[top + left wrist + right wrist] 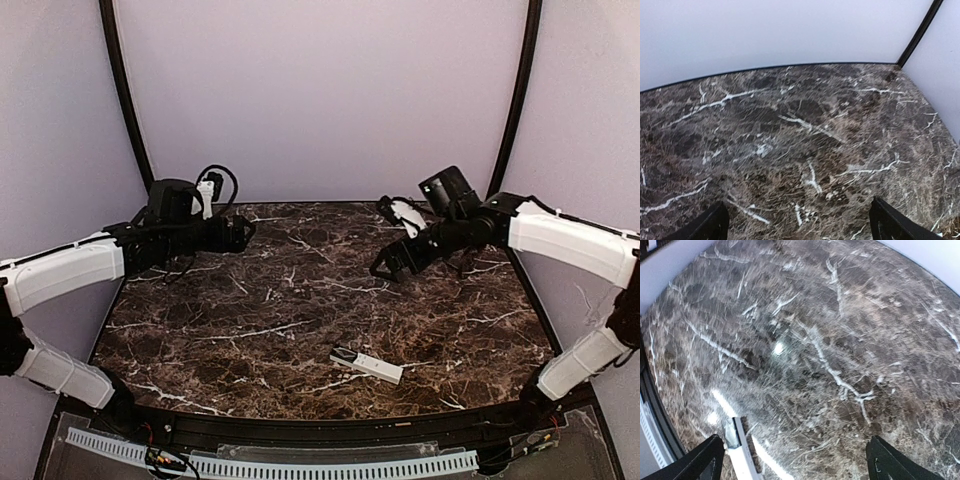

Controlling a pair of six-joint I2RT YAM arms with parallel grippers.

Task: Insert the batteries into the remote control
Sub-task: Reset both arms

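Remote (366, 365) lies near edge, right of centre; batteries not seen. Left gripper (240, 232) and right gripper (385, 265) hover far back, jaws wide, empty, probably parked clear.

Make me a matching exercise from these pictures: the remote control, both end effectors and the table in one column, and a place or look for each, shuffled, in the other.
1. remote control
2. left end effector
3. right end effector
4. table

A. open, the remote shows in its wrist view
B. dark marble with white veins
C. lying flat near the front edge
D. open, marble and pale walls show in its wrist view

Pairs: 1-C, 2-D, 3-A, 4-B
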